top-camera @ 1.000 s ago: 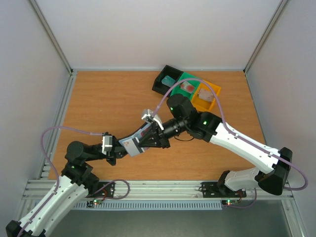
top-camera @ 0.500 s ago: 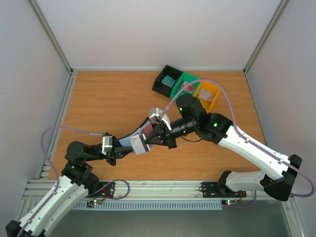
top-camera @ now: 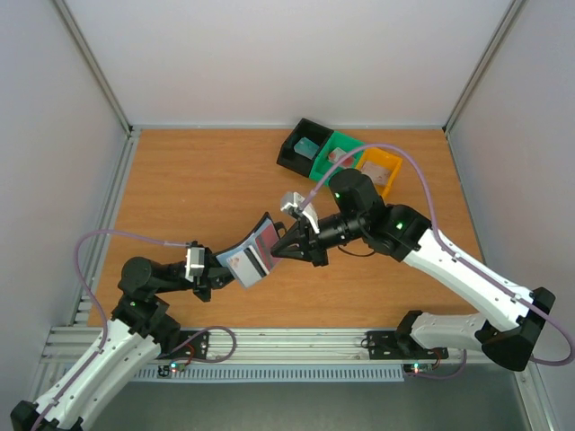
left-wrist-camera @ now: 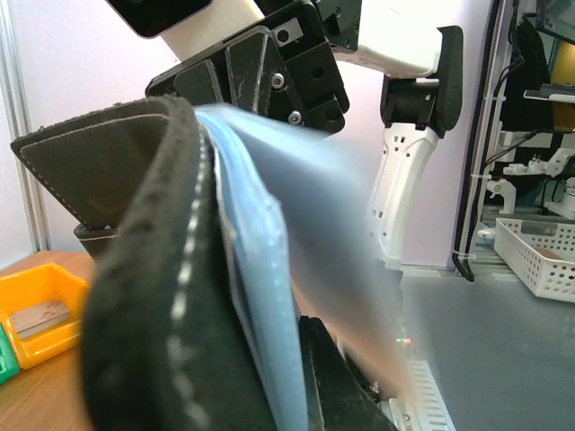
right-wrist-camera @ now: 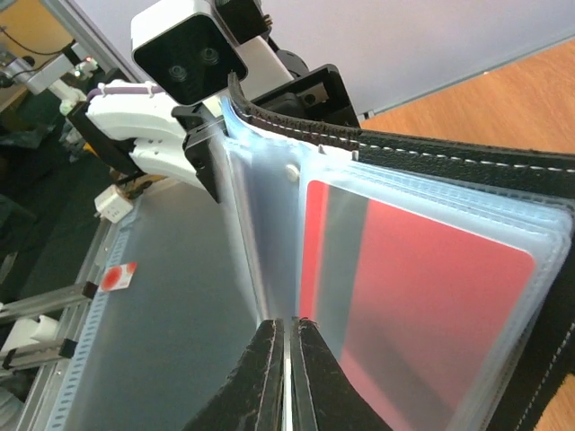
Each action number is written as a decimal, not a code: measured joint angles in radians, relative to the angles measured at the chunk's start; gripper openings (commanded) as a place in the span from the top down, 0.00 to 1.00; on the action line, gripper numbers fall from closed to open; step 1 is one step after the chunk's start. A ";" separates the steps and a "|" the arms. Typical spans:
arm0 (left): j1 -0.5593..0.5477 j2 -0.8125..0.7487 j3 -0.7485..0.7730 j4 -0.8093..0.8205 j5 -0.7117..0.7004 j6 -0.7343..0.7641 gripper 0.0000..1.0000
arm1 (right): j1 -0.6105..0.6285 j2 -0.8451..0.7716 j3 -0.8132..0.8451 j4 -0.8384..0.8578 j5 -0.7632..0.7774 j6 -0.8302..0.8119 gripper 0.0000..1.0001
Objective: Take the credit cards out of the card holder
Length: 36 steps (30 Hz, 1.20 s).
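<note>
Over the desk (top-camera: pixel 180 189), the left claw (top-camera: pixel 218 269) is gripping the open card holder (top-camera: pixel 250 259) while the right claw (right-wrist-camera: pixel 288 337) is shut and empty beside a loose clear pocket leaf (right-wrist-camera: pixel 269 233), the red card (right-wrist-camera: pixel 422 296) lying just right of its tips, long axis running along its grey stripe.

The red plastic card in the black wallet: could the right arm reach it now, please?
Probably yes: the left claw holds the black stitched wallet open; the right claw is shut and empty beside the red plastic card.
</note>
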 measured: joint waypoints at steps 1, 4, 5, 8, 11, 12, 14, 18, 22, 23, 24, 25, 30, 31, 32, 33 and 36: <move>0.000 0.000 0.000 0.000 0.000 0.000 1.00 | 0.000 0.003 0.000 0.004 -0.005 0.000 0.96; 0.000 0.000 0.000 0.000 0.001 0.000 1.00 | 0.000 0.009 -0.005 0.021 -0.021 0.003 0.93; 0.000 0.000 0.000 0.000 0.001 0.000 1.00 | 0.000 0.010 -0.008 0.027 -0.027 0.004 0.89; 0.000 0.000 0.000 0.000 0.004 0.000 1.00 | 0.000 0.010 -0.017 0.039 -0.041 0.012 0.83; 0.000 0.000 0.000 0.000 0.005 0.000 1.00 | 0.000 0.021 -0.020 0.066 -0.064 0.028 0.81; 0.000 0.000 0.000 0.000 0.005 0.000 1.00 | 0.000 0.027 -0.021 0.076 -0.073 0.034 0.80; 0.000 0.000 0.000 0.000 0.006 0.000 1.00 | 0.002 0.046 -0.022 0.101 -0.092 0.051 0.77; 0.000 0.000 0.000 0.000 0.007 0.000 1.00 | 0.014 0.076 -0.023 0.134 -0.100 0.070 0.74; 0.000 0.000 0.000 0.000 0.007 -0.001 1.00 | 0.027 0.096 -0.023 0.138 -0.106 0.072 0.75; 0.000 0.000 0.000 0.000 0.007 -0.001 1.00 | 0.029 0.101 -0.023 0.137 -0.111 0.072 0.76; 0.000 0.000 0.000 0.000 0.007 -0.001 1.00 | 0.031 0.107 -0.023 0.137 -0.119 0.072 0.79; 0.000 0.000 0.000 0.000 0.007 -0.001 1.00 | 0.033 0.111 -0.023 0.137 -0.128 0.072 0.81; 0.000 0.000 0.000 0.000 0.007 -0.001 1.00 | 0.040 0.117 -0.023 0.138 -0.167 0.073 0.89; 0.000 0.000 0.000 0.000 0.007 -0.001 1.00 | 0.040 0.117 -0.023 0.138 -0.174 0.073 0.90; 0.000 0.000 0.000 0.000 0.007 -0.001 1.00 | 0.040 0.117 -0.023 0.137 -0.180 0.072 0.91; 0.000 0.000 0.000 0.000 0.007 -0.001 1.00 | 0.040 0.117 -0.023 0.137 -0.184 0.072 0.91; 0.000 0.000 0.000 0.000 0.007 -0.001 1.00 | 0.040 0.114 -0.025 0.137 -0.191 0.068 0.94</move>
